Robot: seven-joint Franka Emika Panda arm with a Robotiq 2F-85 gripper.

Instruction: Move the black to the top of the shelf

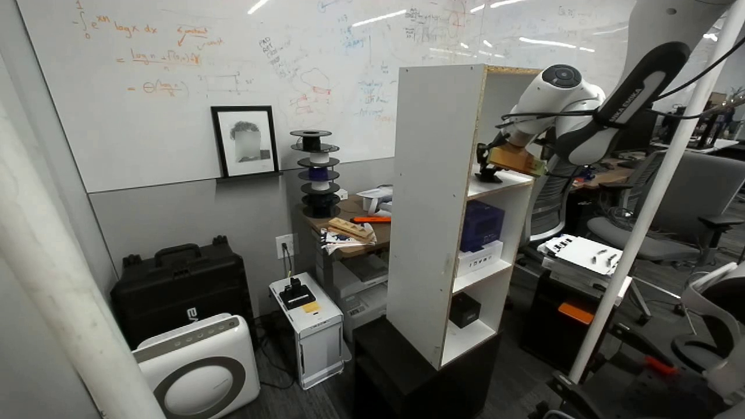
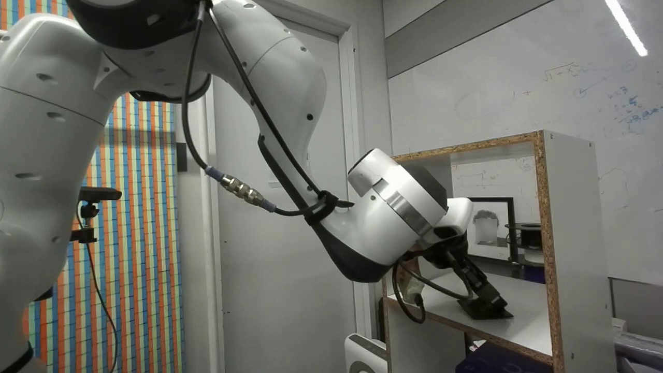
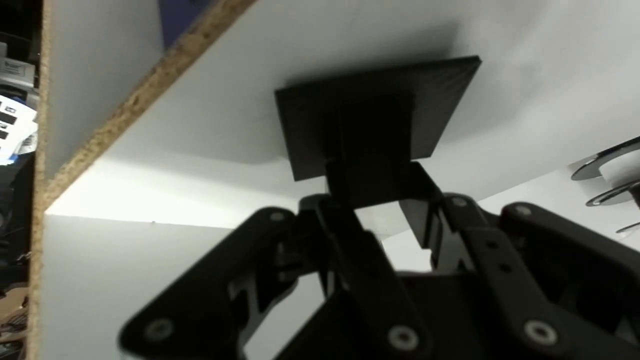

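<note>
The white shelf (image 1: 433,203) stands tall with stacked open compartments; it also shows in an exterior view (image 2: 580,248) and the wrist view (image 3: 225,115). The black object has a flat, roughly square base and an upright block; it is inside the shelf's top compartment in both exterior views (image 1: 489,176) (image 2: 484,311) and in the wrist view (image 3: 435,100). My gripper (image 3: 377,182) reaches in from the open side, tilted downward, with its fingers closed on both sides of the upright block. Whether the base touches the compartment floor I cannot tell.
The shelf's chipboard top edge (image 1: 512,70) and side panel edge (image 2: 546,233) are close around the arm. A dark blue box (image 1: 482,224) on a white box sits one compartment below. A small black box (image 1: 465,309) is in the bottom compartment. A spool stack (image 1: 319,174) stands behind.
</note>
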